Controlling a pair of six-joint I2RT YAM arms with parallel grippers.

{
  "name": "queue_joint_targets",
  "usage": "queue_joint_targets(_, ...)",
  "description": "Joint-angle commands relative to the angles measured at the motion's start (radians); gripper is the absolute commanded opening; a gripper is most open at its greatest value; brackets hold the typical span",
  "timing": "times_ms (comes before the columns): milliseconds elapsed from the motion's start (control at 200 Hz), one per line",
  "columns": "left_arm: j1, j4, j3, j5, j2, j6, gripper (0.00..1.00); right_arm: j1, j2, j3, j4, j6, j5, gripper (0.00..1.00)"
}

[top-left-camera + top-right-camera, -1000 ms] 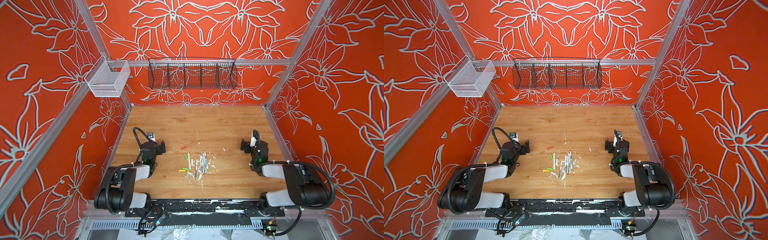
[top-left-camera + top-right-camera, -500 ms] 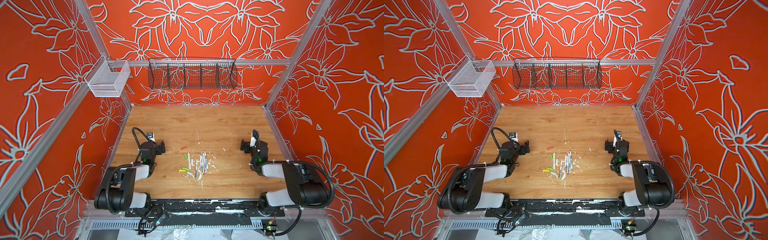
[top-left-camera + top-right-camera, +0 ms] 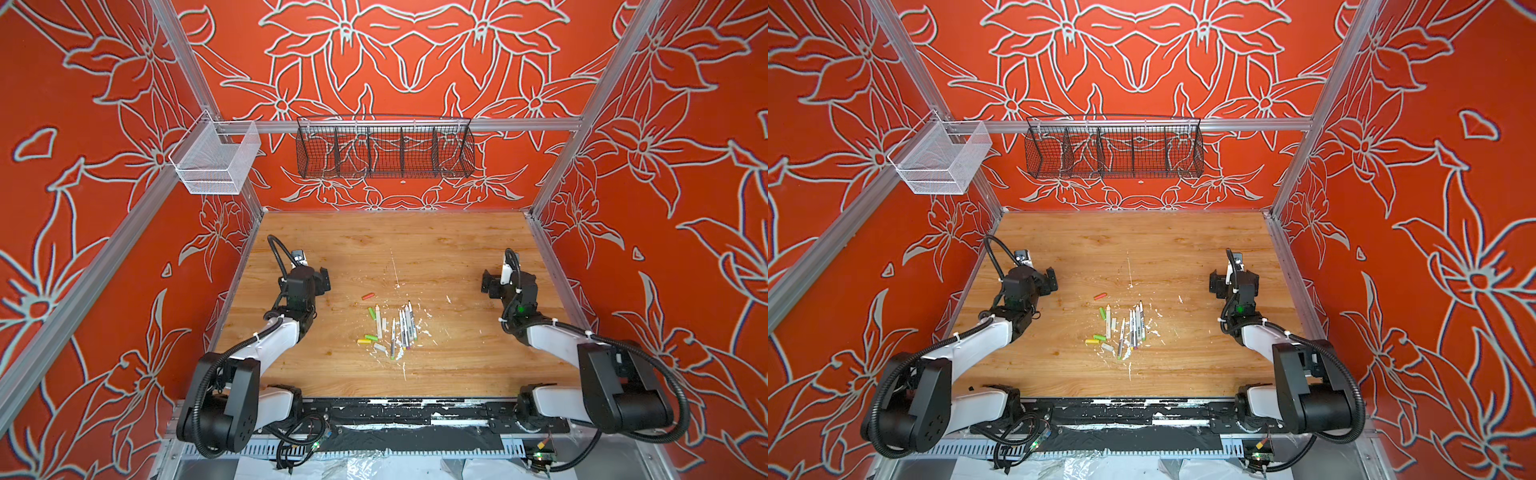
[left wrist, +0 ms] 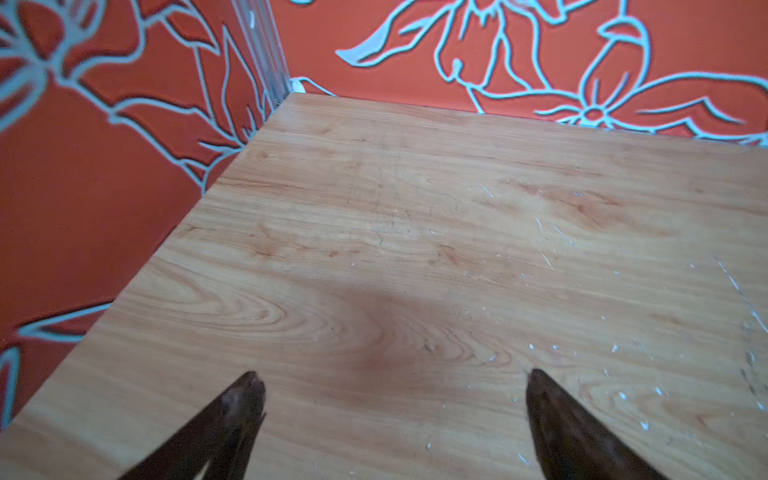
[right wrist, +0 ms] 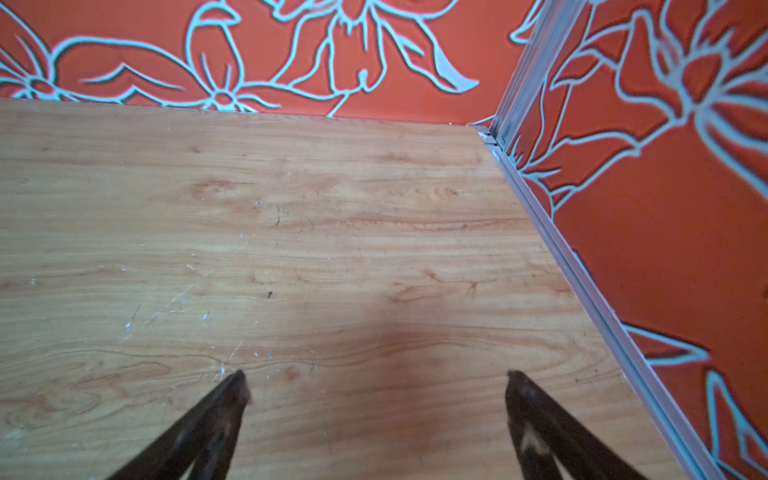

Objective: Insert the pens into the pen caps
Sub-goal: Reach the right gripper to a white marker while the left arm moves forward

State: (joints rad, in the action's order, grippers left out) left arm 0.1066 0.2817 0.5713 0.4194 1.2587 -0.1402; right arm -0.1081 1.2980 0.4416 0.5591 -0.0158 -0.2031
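At left, left gripper [image 3: 322, 280] hovers over bare wooden tabletop [image 3: 415, 245] near the side wall. Its jaws are spread wide with nothing between them, and the dark fingertips [image 4: 249, 390] are clear of the wood. Mid-table, toward the front: orange-red cap [image 3: 368, 296] lies alone, upper lime green cap [image 3: 371, 312] just beside a white pen [image 3: 378, 322], then lower lime green cap [image 3: 371, 337], yellow cap [image 3: 364, 341], pale grey cap [image 3: 379, 348]. Right of those, pens [image 3: 405, 326] lie bunched, roughly parallel, among white flecks. Far right, right gripper [image 3: 488, 285] is over bare wood, fingers released, empty.
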Motion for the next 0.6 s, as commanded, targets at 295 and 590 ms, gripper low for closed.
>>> queue_joint_targets(295,0.07,-0.86,0.402,-0.12,0.013,-0.344,0.97,-0.201,-0.008,0.34,-0.664,0.132,0.086,0.97)
queue_joint_targets(590,0.076,-1.059,0.46,-0.641,-0.051,-0.223,0.97,-0.463,0.24,0.512,-0.911,0.264,0.175,0.84)
